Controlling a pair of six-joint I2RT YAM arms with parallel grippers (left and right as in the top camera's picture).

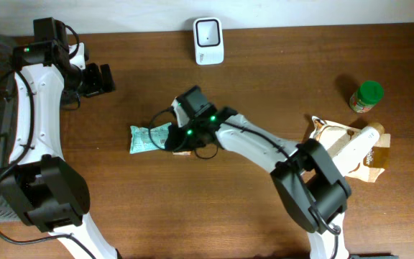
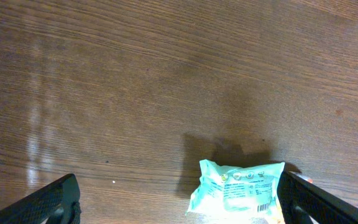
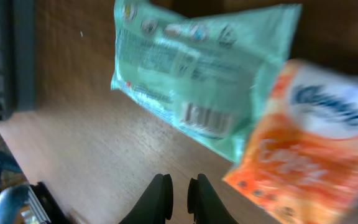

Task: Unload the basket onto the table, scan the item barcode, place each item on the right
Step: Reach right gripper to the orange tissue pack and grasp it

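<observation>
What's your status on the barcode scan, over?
Left gripper open, off to the side. Right gripper shut, empty, by green packet, barcode showing. Orange tissue pack crowds its edge.

The overhead view is evenly bright and sharp, shadows soft. In the left wrist view pale glare streaks the table [image 2: 36,124] and a dark shadow edges the green packet [image 2: 238,186]. The right wrist view is smeared (the orange pack [image 3: 309,149] worst).

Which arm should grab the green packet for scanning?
Right. The right hand is at the green packet, its barcode in that wrist's view; the left hand sits open, well away.
</observation>
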